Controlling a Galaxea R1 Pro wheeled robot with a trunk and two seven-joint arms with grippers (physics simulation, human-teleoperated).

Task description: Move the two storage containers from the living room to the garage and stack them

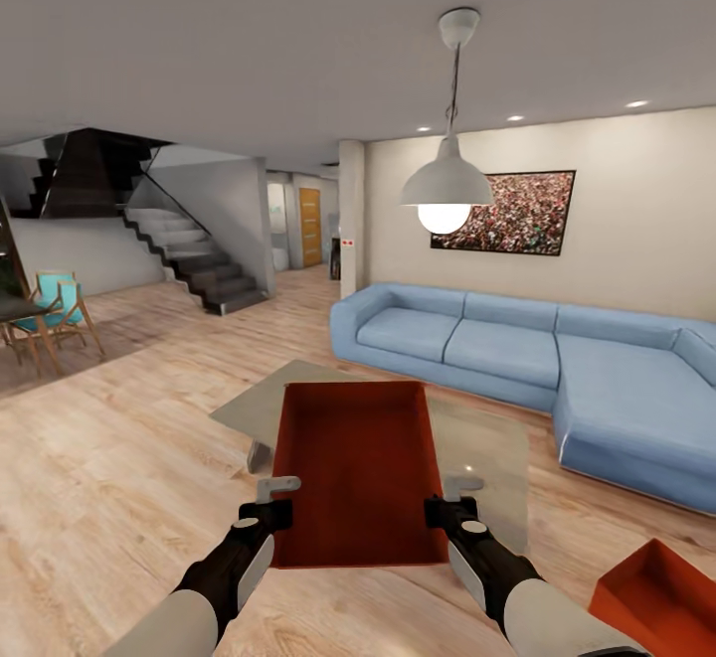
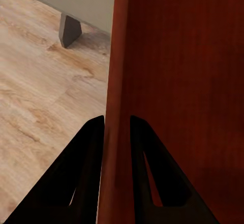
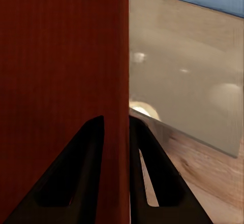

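Orange-red container [image 1: 358, 468] clamped between left tool [image 1: 267, 515], right tool [image 1: 438, 510]

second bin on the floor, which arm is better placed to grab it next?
Right, probably. The second container lies on the wood floor beside the right gripper. But both the right and the left gripper are shut on the walls of the held container, so that one must be set down first.

Orange-red containers [image 1: 358, 468] [image 1: 656, 592]; blue sofa [image 1: 557, 359]; light wood-plank floor [image 1: 119, 458]; white lamp [image 1: 447, 183].
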